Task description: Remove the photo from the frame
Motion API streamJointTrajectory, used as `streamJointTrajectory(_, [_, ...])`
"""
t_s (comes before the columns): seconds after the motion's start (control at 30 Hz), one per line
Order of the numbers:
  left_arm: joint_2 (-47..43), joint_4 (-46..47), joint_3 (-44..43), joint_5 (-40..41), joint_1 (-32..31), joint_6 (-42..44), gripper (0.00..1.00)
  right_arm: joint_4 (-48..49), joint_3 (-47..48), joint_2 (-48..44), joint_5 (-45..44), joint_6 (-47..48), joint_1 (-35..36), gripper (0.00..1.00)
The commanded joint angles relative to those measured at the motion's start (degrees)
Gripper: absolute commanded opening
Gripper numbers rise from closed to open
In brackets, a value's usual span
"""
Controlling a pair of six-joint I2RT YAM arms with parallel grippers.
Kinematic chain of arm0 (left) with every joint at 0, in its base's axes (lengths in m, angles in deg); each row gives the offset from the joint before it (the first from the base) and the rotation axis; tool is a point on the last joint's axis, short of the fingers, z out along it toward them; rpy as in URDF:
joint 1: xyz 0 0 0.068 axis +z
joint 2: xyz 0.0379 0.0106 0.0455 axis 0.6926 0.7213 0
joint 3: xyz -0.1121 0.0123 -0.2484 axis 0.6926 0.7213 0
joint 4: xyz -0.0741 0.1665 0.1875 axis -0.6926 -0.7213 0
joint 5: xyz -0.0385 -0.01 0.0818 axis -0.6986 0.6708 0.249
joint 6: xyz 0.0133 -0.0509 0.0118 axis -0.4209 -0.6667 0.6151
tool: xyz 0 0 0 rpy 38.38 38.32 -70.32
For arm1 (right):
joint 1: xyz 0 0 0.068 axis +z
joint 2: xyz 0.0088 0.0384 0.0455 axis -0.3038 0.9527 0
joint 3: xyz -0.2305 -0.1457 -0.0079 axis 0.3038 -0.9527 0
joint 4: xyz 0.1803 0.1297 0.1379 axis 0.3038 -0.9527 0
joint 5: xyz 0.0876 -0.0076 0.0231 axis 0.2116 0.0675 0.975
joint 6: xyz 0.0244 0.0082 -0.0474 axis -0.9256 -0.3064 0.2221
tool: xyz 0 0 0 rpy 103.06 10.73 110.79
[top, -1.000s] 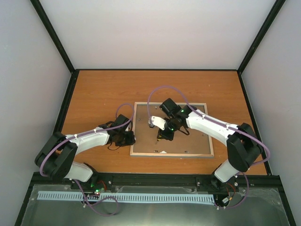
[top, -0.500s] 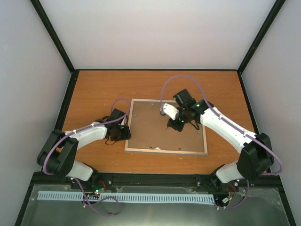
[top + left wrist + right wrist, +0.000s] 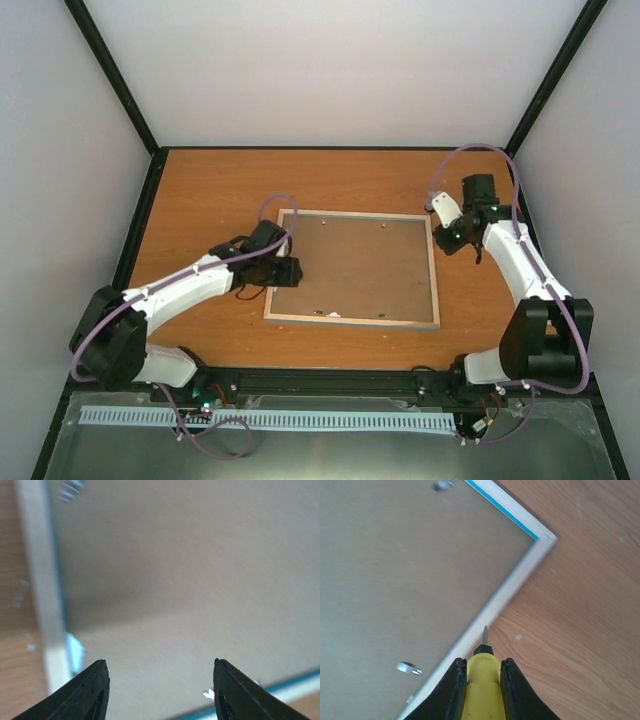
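Observation:
The frame (image 3: 350,322) lies face down in the middle of the table, its brown backing board (image 3: 355,265) up. The photo is hidden under the board. My left gripper (image 3: 290,272) is open and empty, low over the board just inside the frame's left rail; the left wrist view shows the gripper (image 3: 159,667) above the board (image 3: 190,580) with the pale rail (image 3: 42,580) on the left. My right gripper (image 3: 447,240) is shut on a yellow screwdriver (image 3: 483,690), whose tip hangs over the frame's right rail (image 3: 505,592) near its far right corner.
Small metal retaining tabs (image 3: 409,668) sit along the board's edges, another one (image 3: 442,486) farther along. Bare wooden table (image 3: 210,190) surrounds the frame. Black posts and white walls bound the work area.
My right gripper has moved with the screwdriver from over the board's middle out to the frame's far right corner. My left gripper has risen over the frame's left edge. The frame shifted slightly left.

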Motion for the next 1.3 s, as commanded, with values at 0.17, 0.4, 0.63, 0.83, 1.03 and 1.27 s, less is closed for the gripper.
streamJointTrajectory(0.17, [-7.1, -2.5, 4.2, -5.7, -16.4, -7.6, 0.54, 1.6, -5.8, 4.5, -0.1, 6.2, -6.5, 0.03])
streamJointTrajectory(0.4, [-6.1, -1.3, 9.0, -10.6, -23.4, -9.4, 0.42, 1.8, -9.3, 4.0, 0.3, 6.9, -6.1, 0.03])
streamJointTrajectory(0.63, [-6.9, -0.2, 12.8, -10.1, -23.9, -13.9, 0.45, -0.5, -10.3, 1.9, 1.7, 7.6, -6.0, 0.03])
streamJointTrajectory(0.83, [-2.7, -2.3, 13.9, -5.7, -23.0, -17.9, 0.59, -4.6, -11.5, -2.1, 3.9, 8.6, -3.5, 0.03])
streamJointTrajectory(1.03, [-8.0, -0.4, 18.7, -3.6, -17.3, -21.4, 0.64, -7.9, -13.8, -6.6, 2.8, 8.1, 2.4, 0.03])
streamJointTrajectory(1.27, [-11.6, 2.8, 21.7, -3.8, -6.8, -18.3, 0.69, -11.4, -15.1, -10.8, 4.5, 6.4, 8.4, 0.03])
